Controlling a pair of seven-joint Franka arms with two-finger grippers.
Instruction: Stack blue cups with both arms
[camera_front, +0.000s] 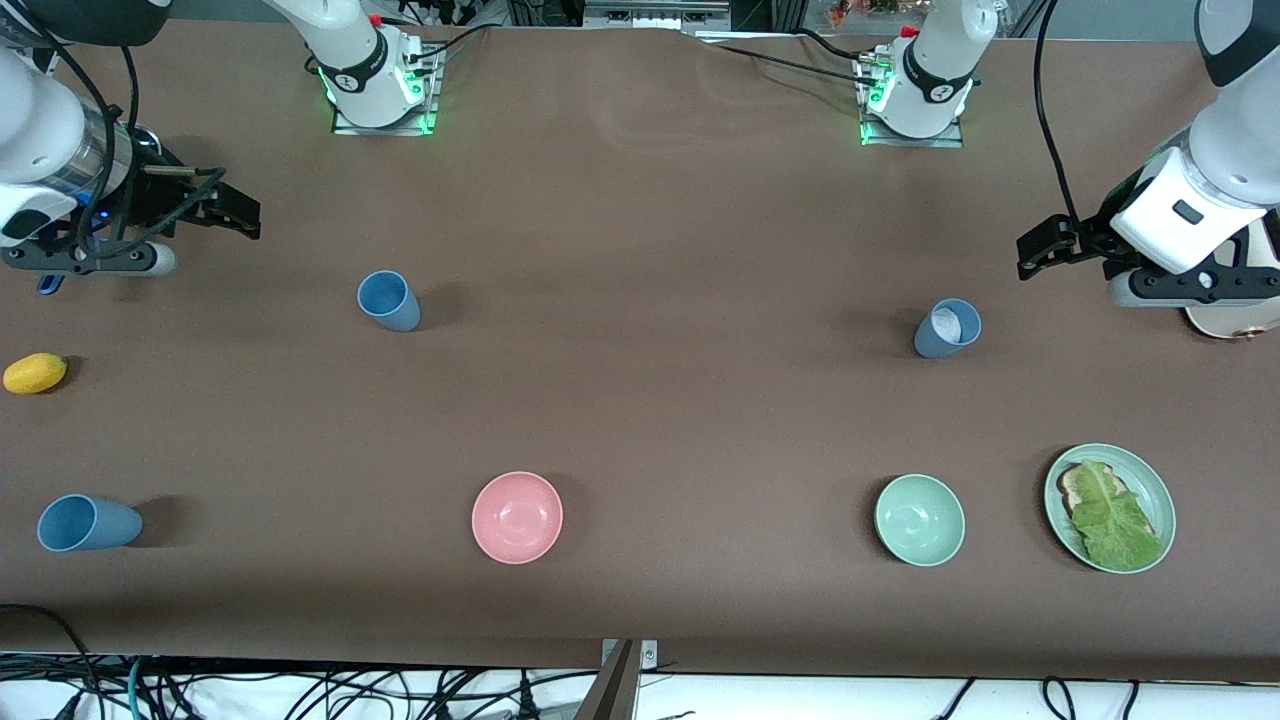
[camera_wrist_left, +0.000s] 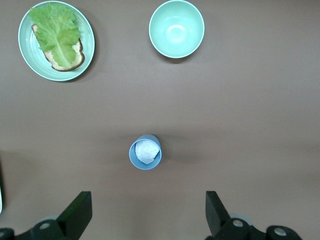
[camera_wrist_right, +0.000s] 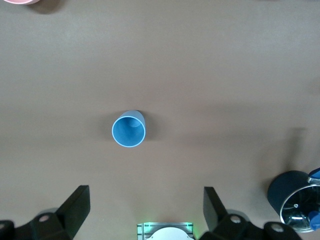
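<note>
Both my pincers hang wide open, holding nothing: left pincer (camera_wrist_left: 145, 215), right pincer (camera_wrist_right: 145, 212), each at its own end of the surface (camera_front: 640, 230). Three blue cups stand apart: one (camera_front: 389, 300), another (camera_front: 947, 328) holding something white, a third (camera_front: 88, 523) nearest the camera.

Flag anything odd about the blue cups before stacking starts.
The blue cup toward the left arm's end holds something white and crumpled, which could block nesting. The other two cups look empty.

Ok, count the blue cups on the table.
3. One blue cup at the right arm's end, another nearer the camera there, a third holding something white at the left arm's end.
</note>
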